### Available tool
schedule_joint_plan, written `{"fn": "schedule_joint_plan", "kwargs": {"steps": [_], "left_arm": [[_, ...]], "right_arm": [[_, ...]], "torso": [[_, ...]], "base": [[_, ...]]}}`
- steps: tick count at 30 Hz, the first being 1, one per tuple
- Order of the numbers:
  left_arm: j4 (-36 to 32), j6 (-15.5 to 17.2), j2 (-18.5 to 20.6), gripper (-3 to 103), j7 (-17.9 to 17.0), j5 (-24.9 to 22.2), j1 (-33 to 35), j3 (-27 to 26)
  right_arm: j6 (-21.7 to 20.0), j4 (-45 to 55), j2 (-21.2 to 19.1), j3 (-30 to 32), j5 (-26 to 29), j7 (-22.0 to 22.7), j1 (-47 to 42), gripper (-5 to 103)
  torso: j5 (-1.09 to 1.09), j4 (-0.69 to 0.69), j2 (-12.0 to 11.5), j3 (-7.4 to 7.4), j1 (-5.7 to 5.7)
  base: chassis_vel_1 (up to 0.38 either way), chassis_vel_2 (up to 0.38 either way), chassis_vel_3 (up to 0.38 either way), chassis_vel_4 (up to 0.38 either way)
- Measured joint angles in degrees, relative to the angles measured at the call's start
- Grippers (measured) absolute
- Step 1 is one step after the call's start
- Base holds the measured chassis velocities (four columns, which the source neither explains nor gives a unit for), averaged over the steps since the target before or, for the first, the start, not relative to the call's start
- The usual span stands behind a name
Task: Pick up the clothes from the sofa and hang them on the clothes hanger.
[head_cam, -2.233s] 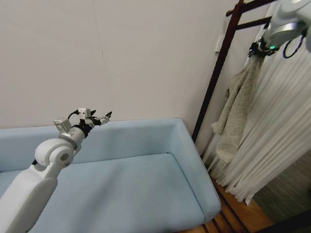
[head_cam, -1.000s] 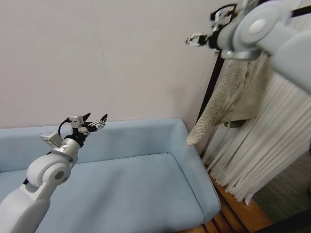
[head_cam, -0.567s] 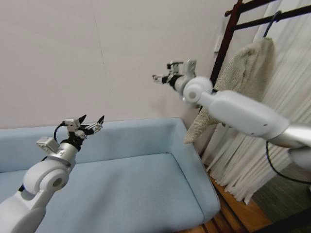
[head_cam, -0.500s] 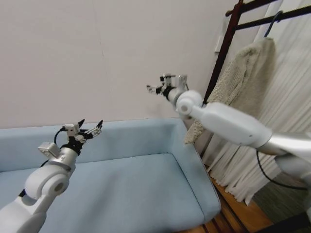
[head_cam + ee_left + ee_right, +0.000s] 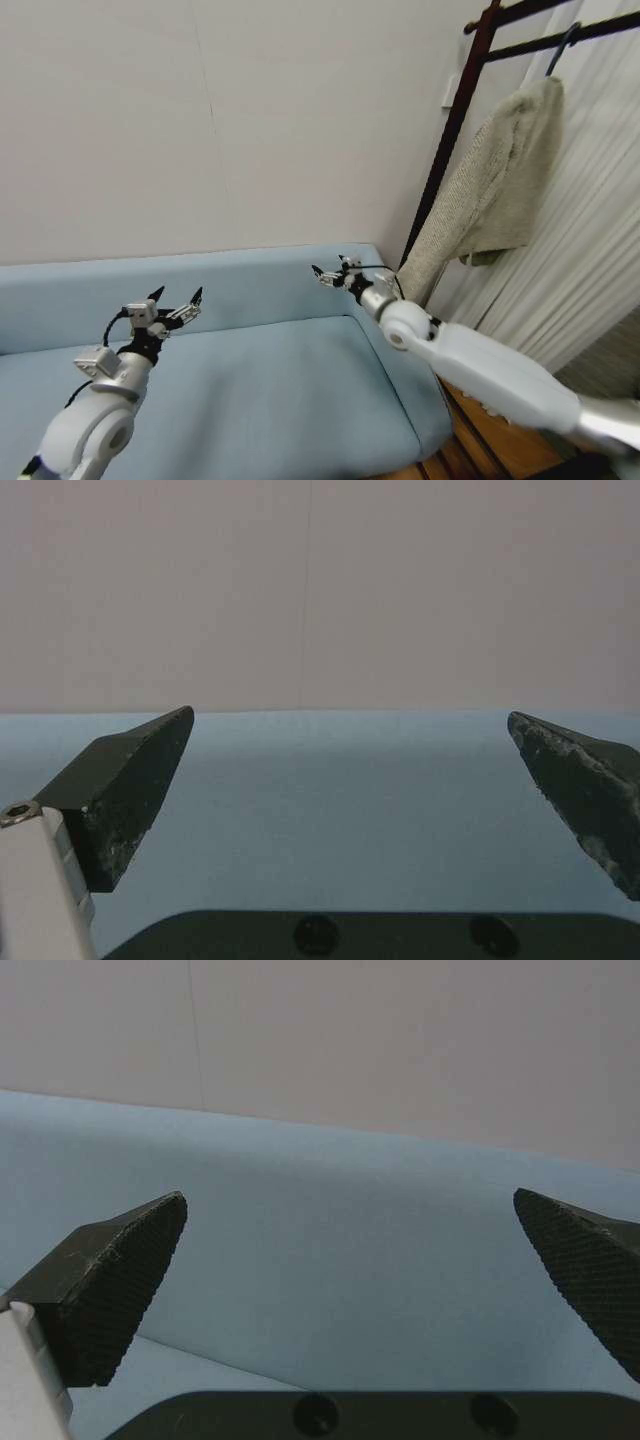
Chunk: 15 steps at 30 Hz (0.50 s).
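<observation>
In the head view, the left gripper hovers over the light blue fabric sofa. Its dark pointed fingers are spread apart and grasp nothing, with their tips aimed toward the backrest. The right gripper hangs near the sofa's right end, close in front of the backrest, and its fingers are likewise released and empty. Above and to the right of the right fingers, apart from them, the beige knitted sweater hangs on the dark brown wooden clothes rack (its long lower end trails down close to the sofa's right corner). It hangs in front of a white pleated curtain. A pale plain wall rises behind both pairs of fingers. In the left wrist view, the left gripper shows two black wedge-shaped fingers standing wide apart. The blue sofa fabric lies between and beyond them, and the wall begins just past their tips. In the right wrist view, the right gripper shows two fingers with cross-hatched faces, equally wide apart and holding nothing. The sofa's backrest runs across the gap between them, with the wall above it.
</observation>
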Motion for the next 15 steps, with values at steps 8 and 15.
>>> {"fn": "schedule_joint_plan", "kwargs": {"steps": [8,15], "left_arm": [[-6.94,-1.67,-2.73,100,4.15,2.62,10.39,-8.15],[-10.3,-1.53,-8.93,100,4.3,3.14,15.76,-15.25]], "right_arm": [[-4.45,16.67,-2.73,25.43,-10.74,6.61,-27.96,100],[-9.3,21.91,3.32,46.16,-14.42,-0.12,-45.28,100]], "torso": [[-0.07,0.01,0.02,-0.01,-0.01],[-0.06,0.04,0.01,0.0,-0.01]], "base": [[0.0,0.0,0.0,0.0],[0.0,0.0,0.0,0.0]]}}
